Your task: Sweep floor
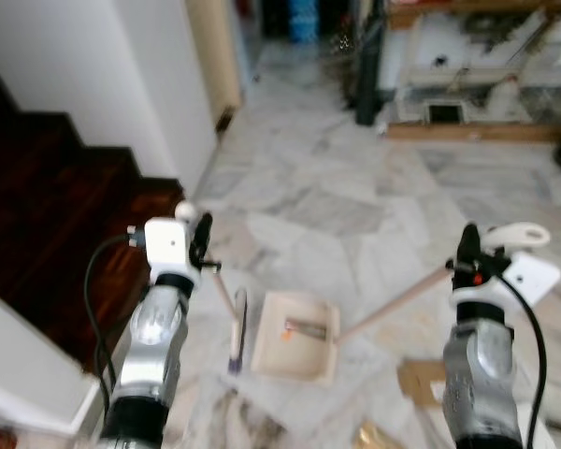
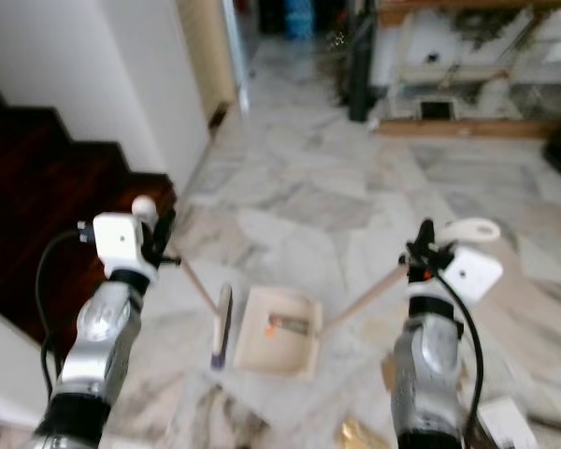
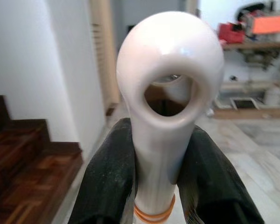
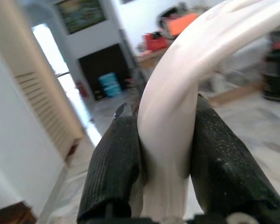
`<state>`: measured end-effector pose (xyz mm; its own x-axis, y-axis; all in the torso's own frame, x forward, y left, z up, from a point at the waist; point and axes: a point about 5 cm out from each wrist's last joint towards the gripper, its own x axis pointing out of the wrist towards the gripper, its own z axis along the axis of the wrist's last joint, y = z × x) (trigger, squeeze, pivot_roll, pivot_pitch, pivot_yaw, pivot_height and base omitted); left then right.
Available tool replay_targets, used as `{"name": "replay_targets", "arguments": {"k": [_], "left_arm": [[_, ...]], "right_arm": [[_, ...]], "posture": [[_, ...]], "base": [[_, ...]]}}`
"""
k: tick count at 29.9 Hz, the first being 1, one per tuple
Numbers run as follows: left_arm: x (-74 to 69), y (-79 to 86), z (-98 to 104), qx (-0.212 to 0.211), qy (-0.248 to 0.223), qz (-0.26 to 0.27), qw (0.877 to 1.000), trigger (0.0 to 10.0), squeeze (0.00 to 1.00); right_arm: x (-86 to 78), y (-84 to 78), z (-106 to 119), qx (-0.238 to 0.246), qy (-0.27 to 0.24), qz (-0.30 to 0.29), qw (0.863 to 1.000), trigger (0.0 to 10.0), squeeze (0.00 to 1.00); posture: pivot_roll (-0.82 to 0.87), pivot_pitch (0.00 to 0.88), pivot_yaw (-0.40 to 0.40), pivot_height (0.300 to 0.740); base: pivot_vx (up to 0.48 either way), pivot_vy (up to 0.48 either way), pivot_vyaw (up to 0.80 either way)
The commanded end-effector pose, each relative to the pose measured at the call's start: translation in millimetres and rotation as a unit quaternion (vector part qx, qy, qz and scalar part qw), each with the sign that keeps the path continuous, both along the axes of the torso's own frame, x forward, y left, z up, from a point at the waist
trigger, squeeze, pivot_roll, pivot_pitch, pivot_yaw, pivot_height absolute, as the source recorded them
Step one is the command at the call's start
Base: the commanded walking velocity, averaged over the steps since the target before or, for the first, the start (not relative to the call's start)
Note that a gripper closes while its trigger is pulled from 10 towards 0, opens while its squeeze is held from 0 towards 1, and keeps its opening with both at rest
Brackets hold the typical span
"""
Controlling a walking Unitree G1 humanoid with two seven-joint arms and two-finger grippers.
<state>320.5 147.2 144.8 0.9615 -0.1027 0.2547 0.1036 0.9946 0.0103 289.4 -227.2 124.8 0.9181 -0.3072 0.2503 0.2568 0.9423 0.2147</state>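
My left gripper (image 1: 203, 245) is shut on the white looped end of a broom handle (image 3: 170, 84). The thin wooden stick runs down to the small broom head (image 1: 237, 329), which rests on the marble floor. My right gripper (image 1: 469, 257) is shut on the white curved grip of the dustpan handle (image 4: 177, 107). That stick slopes down to the cream dustpan (image 1: 296, 348), which lies flat on the floor just right of the broom head. A small brown and orange scrap (image 1: 306, 326) lies inside the pan.
Dark wooden stairs (image 1: 47, 215) and a white wall corner (image 1: 159, 84) stand at my left. A cardboard piece (image 1: 419, 382) and a yellow wrapper (image 1: 374, 436) lie on the floor near my right arm. A low shelf (image 1: 467, 103) and a black post (image 1: 366, 84) stand at the back.
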Motion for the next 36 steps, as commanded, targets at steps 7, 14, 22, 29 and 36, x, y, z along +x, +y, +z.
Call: {"name": "replay_targets", "arguments": {"k": [7,14,22,29,36], "left_arm": [[-0.2,9.7,13.7,0.008,-0.029,0.02,0.999,10.0,0.0],[-1.2,11.5,14.2,0.013,-0.028,0.025,0.999,10.0,0.0],[-1.8,10.8,14.2,0.014,-0.025,0.025,0.999,10.0,0.0],[-2.8,10.7,13.3,0.014,-0.023,0.026,0.999,10.0,0.0],[-3.7,8.8,10.1,0.017,-0.02,0.028,0.999,10.0,0.0]], "right_arm": [[9.4,7.7,18.1,-0.004,-0.032,0.021,0.999,10.0,0.0],[10.1,10.5,17.7,-0.003,-0.031,0.026,0.999,10.0,0.0],[9.0,9.9,16.6,-0.003,-0.028,0.026,0.999,10.0,0.0],[9.4,10.4,17.4,-0.005,-0.029,0.028,0.999,10.0,0.0],[12.9,9.6,22.7,-0.013,-0.034,0.035,0.999,10.0,0.0]], "posture": [[0.0,0.054,0.025,0.74],[0.01,0.062,0.026,0.74],[0.01,0.066,0.031,0.74],[0.01,0.058,0.026,0.74],[0.0,0.05,0.016,0.74]], "base": [[0.0,0.0,0.8],[0.0,0.0,0.8],[0.0,0.0,0.8],[0.0,0.0,0.8],[0.0,0.0,0.8]]}}
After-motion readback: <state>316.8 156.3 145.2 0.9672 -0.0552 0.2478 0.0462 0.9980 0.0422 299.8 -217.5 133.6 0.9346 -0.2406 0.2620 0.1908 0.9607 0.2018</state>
